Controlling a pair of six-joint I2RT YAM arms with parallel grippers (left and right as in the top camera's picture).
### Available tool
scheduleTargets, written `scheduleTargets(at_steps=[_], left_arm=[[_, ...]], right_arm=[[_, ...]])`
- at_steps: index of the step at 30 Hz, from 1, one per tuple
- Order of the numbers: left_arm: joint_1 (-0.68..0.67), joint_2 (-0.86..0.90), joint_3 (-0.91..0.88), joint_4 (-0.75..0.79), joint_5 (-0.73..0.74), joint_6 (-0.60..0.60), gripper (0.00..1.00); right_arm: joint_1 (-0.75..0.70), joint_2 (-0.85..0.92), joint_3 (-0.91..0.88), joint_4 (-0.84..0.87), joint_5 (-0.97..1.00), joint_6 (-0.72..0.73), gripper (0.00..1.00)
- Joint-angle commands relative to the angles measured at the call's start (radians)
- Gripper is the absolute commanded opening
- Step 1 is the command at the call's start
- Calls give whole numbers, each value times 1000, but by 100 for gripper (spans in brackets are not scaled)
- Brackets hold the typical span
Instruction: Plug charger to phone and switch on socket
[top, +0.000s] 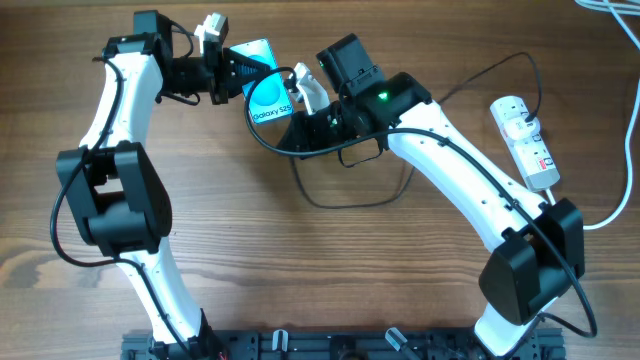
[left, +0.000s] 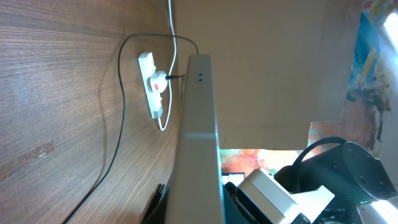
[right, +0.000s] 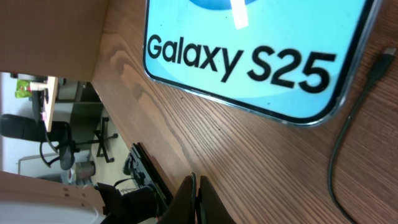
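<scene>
Wooden table (top: 300, 280), brown grain, two arms mounted at its near edge.

Item 1, phone (top: 266, 88): far-left centre, screen up, the end lettered "Galaxy S25" towards the right arm. It hangs well clear of the wood.

Item 2, charger (right: 384, 62): black cable, its connector tip lying loose on the wood below the phone's lettered corner. The slack loops under the right forearm. The far end is on a white plug seated in the socket (top: 525, 140), which sits well apart at the right edge.

Item 3, left gripper (top: 236, 75): clamped on the phone's left long side.

Item 4, right gripper (right: 194, 186): jaws together, nothing seen between them.

Step in hand, as judged: mating tip to phone. The right jaws would need to part, take the cable close behind the connector so that it cannot flop, then line it square with the lettered end before pushing. The port itself is not visible. The left grip should brace against that push. The switch is not yet attended to.

Pose: left arm folded at the elbow, forearm running up the left side, wrist turned inward and rolled on its side. Right arm stretched diagonally from the near right, wrist aimed at the phone.
</scene>
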Motion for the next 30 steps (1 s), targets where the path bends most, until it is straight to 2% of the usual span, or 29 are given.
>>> scheduleTargets(at_steps=[1,4,6,8,9,13,17,23,30], left_arm=[[0,-22,8,3,-7,-9,4],[13,-22,8,11,-147,-10,4],[42,-22,8,23,-243,-10,4],[81,-22,8,26,-319,-10,4],[104,-22,8,25,-343,-10,4],[198,-22,8,25,-358,-14,4],[250,-22,8,23,-359,-32,4],[243,-22,7,19,-362,-36,4],[231,-22,7,17,-365,-36,4]], right_arm=[[2,-21,-5,-5,39,1,4],[2,-21,-5,-32,162,5,5],[2,-20,-5,-42,233,5,23],[2,-11,-5,-32,261,4,50],[2,-3,-5,-24,261,3,56],[2,55,-1,49,270,2,57],[2,131,21,128,321,12,52],[5,391,204,76,401,-19,47],[55,481,205,101,573,-27,38]])
